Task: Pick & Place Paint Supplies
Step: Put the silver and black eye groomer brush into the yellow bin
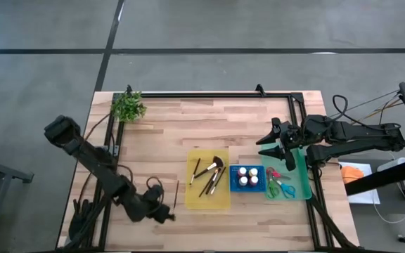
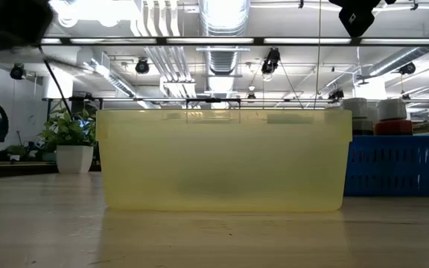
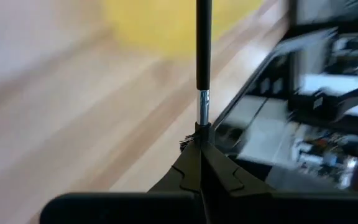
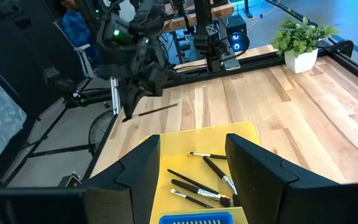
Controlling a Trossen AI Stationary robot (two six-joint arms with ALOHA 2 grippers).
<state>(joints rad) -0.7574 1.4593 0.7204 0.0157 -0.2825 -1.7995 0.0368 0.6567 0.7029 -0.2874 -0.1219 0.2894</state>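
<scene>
The thin brush (image 3: 203, 56) is pinched at its bristle end in the left pincer (image 3: 201, 163), which is clamped shut on it, handle sticking straight out ahead. From above that pincer (image 1: 166, 208) sits low near the bench's front edge, just left of the yellow tray (image 1: 225, 200), with the brush (image 1: 176, 192) between the two and not over the tray yet. Most of the job looks done already: several brushes, the fan brush (image 1: 216, 164) included, lie in the yellow tray, the paint bottles (image 1: 247, 175) stand in the blue tray (image 1: 247, 187), and the scissors (image 1: 280, 184) are in the green tray (image 1: 302, 165). So this brush seems to be the last loose item, and what's left is probably just carrying it across and dropping it in with the rest. The right pincer (image 1: 281, 150) hangs above the bench by the green tray with its fingers apart and nothing between them, looking parked. The plant (image 1: 128, 106) sits in the far left corner, well away.
</scene>
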